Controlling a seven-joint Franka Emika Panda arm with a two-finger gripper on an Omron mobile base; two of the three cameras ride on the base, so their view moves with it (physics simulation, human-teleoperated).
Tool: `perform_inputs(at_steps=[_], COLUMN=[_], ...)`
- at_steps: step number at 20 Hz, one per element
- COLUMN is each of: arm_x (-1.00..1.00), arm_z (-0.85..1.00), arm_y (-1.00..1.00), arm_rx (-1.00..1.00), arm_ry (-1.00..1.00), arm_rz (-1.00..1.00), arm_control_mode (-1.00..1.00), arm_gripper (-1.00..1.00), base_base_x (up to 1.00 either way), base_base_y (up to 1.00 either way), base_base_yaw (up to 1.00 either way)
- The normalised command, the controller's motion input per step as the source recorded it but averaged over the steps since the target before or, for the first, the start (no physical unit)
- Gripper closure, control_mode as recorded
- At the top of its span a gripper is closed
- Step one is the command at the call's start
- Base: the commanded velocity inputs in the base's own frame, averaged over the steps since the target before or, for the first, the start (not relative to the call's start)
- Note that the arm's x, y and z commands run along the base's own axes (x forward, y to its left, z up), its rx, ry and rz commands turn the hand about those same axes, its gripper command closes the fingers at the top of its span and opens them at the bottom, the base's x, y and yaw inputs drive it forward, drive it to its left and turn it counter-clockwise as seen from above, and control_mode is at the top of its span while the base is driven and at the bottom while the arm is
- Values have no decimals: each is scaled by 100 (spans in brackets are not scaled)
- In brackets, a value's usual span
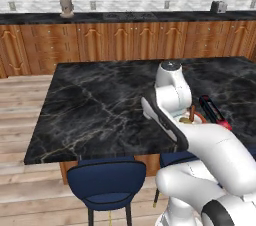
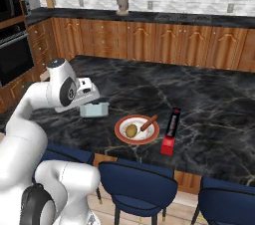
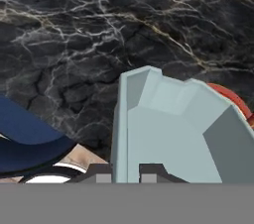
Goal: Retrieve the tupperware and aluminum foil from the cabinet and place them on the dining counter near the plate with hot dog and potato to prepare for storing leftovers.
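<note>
Here the tupperware (image 3: 173,134) hides the plate (image 2: 137,129) edge.

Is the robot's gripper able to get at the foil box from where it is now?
Probably yes, but not right away. The gripper is shut on the tub, so it must let go first. The foil box lies in the open on the counter, just past the plate, with nothing over it.

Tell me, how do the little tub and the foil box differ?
The tub is pale grey-blue and squat with rounded corners; the foil box is long, slim and black with a red end. The tub is open-topped and pinched by the gripper at its wall; the box lies free, nothing touching it. The tub sits left of the plate, the box right. Both are over the black counter.
</note>
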Motion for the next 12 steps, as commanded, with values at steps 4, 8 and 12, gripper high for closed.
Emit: perform_inputs(at_steps=[4,8,12], arm_x=[20,31,54], arm_z=[-61,-37,-32], arm_y=[25,32,6], arm_rx=[0,0,0], arm_ry=[0,0,0], arm_rz=[0,1,0], arm_control_mode=[-100,-100,-100], arm_gripper=[100,100,100], base_base_x=[0,0,0], base_base_y=[0,0,0], base_base_yaw=[0,0,0])
